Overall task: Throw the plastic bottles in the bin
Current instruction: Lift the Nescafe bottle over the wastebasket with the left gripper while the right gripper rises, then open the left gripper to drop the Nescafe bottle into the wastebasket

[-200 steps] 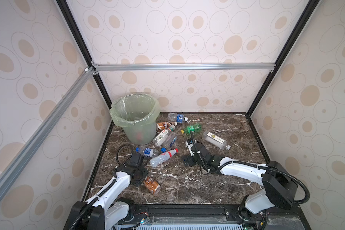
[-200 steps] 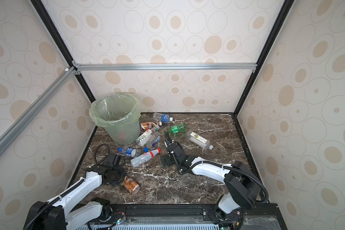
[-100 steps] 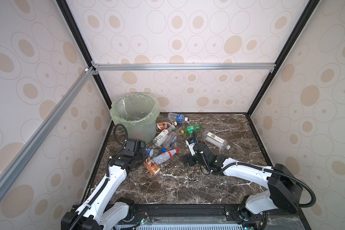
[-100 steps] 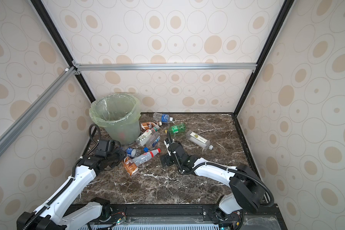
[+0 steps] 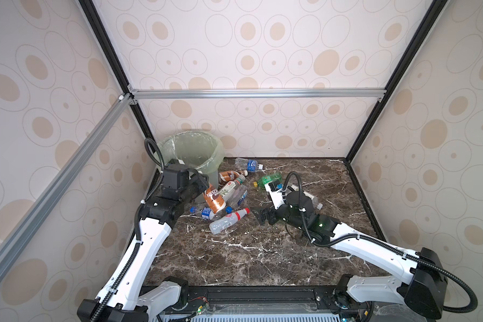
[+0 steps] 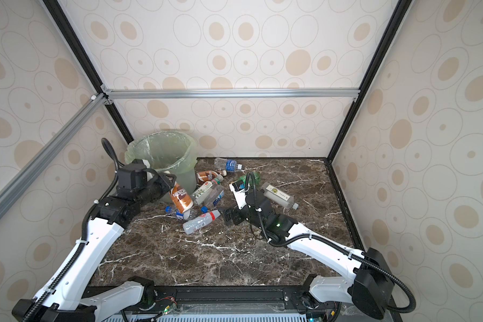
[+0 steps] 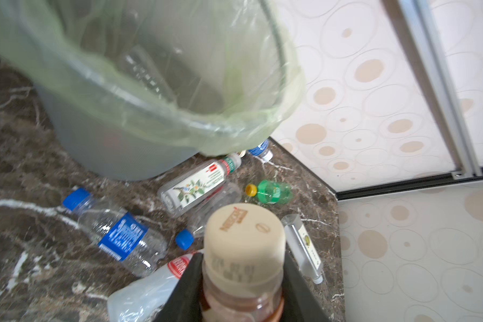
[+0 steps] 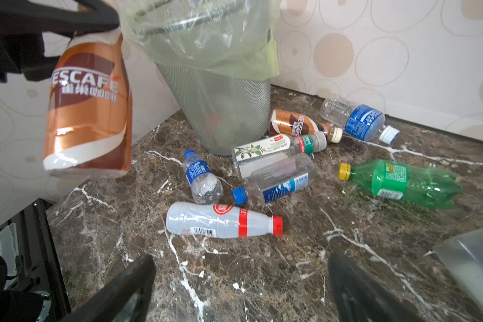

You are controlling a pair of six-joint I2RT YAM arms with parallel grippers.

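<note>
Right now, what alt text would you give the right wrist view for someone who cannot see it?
A brown coffee bottle hangs by its neck in the left end effector, close to the bag-lined bin. Eight more bottles lie scattered on the marble table. The right end effector stands open and empty in the foreground.

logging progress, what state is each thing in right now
left gripper: shut on brown bottle, in the air near the bin
right gripper: open, empty, well above the table
bin: upright, lined, a clear bottle inside
red-cap bottle: lying on the table, capped
green bottle: lying, capped
</note>
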